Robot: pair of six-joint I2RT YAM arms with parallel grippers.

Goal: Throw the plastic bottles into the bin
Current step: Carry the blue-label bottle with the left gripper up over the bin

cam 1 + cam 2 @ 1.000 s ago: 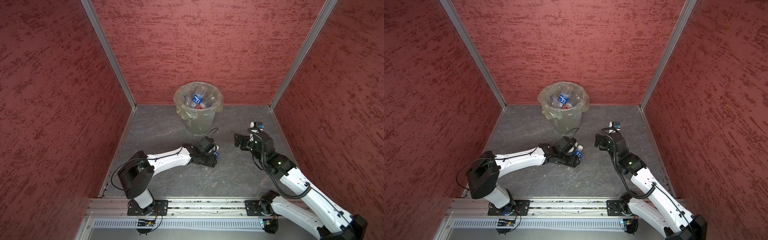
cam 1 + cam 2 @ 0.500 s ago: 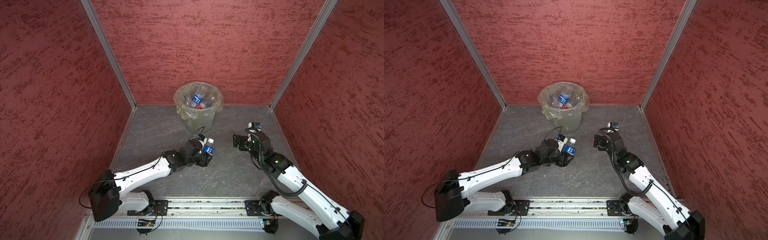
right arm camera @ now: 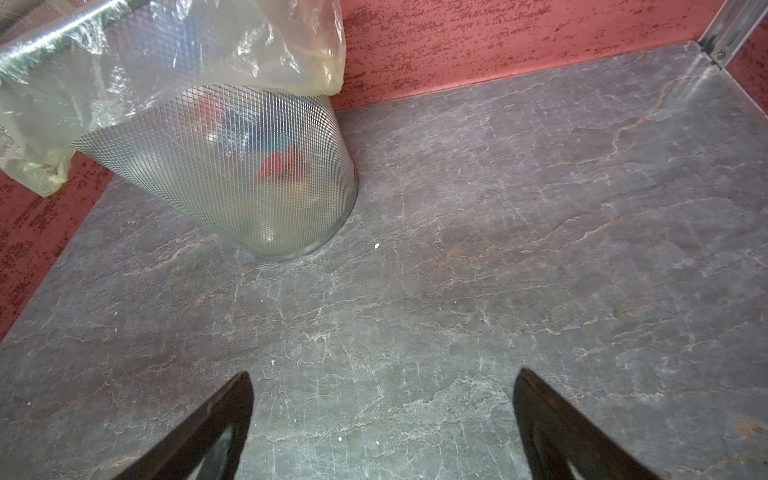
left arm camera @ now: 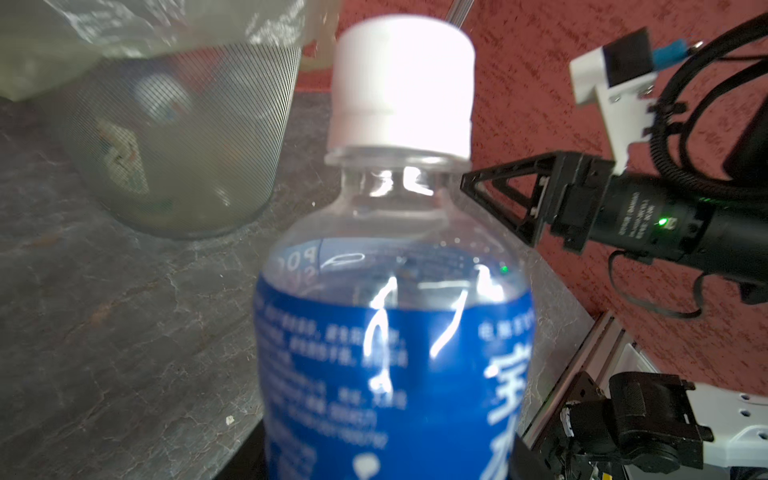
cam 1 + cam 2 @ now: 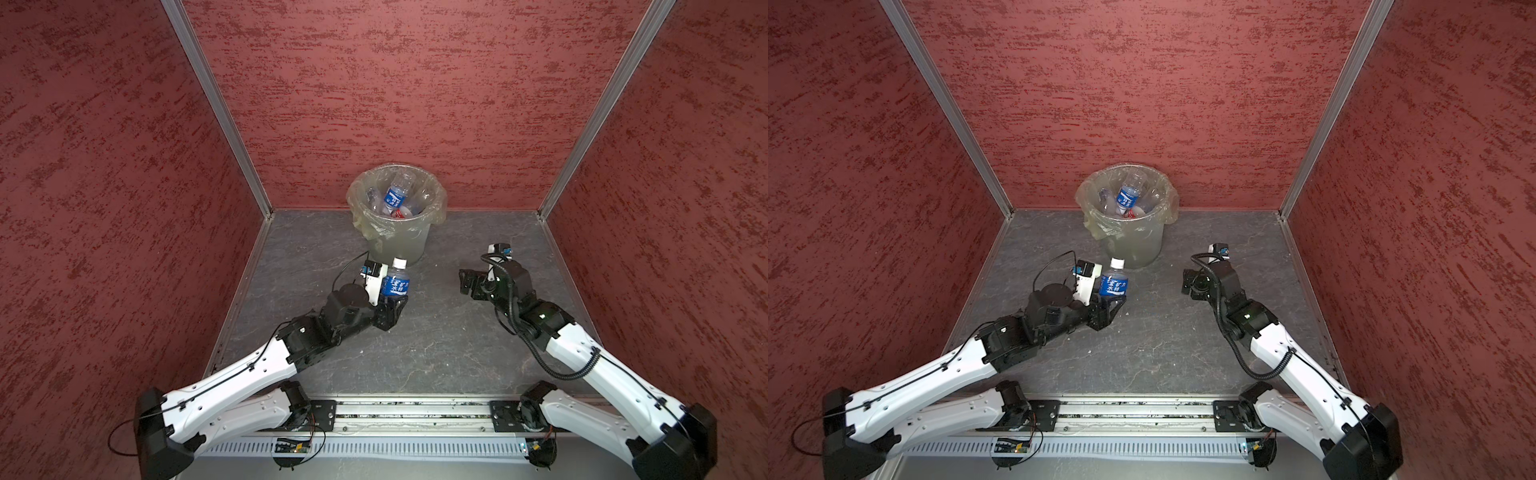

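Now, your bottle [image 5: 397, 286] upright, white cap [image 5: 400, 262] up, pinched low by your left gripper [image 5: 390, 309], near the bin [image 5: 399, 247], other bottles [image 5: 395, 198] inside it, your right gripper [image 5: 468, 282] spread wide above the floor [image 3: 457, 249].

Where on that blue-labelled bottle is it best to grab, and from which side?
Probably the round lower body, from the side, as the left gripper does: the blue-labelled bottle stands roughly upright, and its white cap is narrow and easy to slip off.
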